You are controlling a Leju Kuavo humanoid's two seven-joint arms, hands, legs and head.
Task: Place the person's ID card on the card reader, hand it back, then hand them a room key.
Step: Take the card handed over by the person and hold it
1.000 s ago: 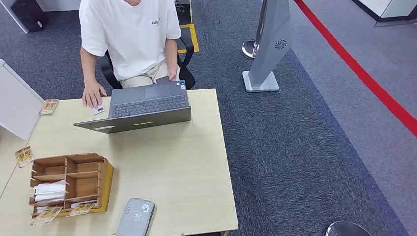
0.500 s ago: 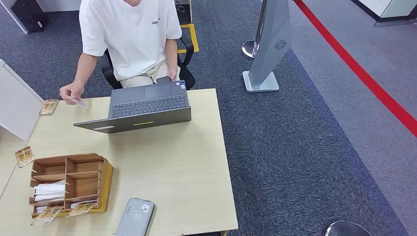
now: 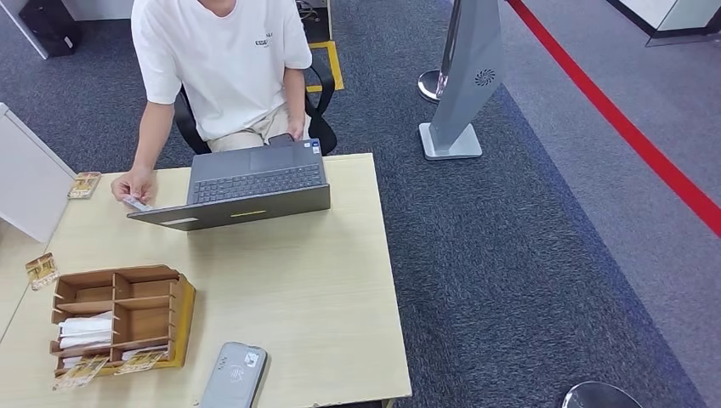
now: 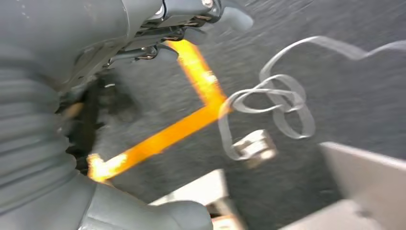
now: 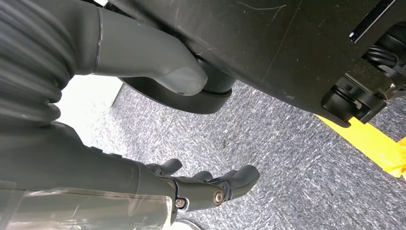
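While the right hand (image 5: 191,187) hangs empty, fingers apart, a person's hand (image 3: 133,184) pinches a pale ID card (image 3: 136,203).

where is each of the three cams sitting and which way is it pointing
Head view: high on the body, looking forward and down at the table, card reader and a seated person.
Left wrist view: behind the left hand, facing carpet and orange tape, blurred.
Right wrist view: behind the right hand, facing carpet, holding nothing.
Both wrist views share grey carpet with tape.
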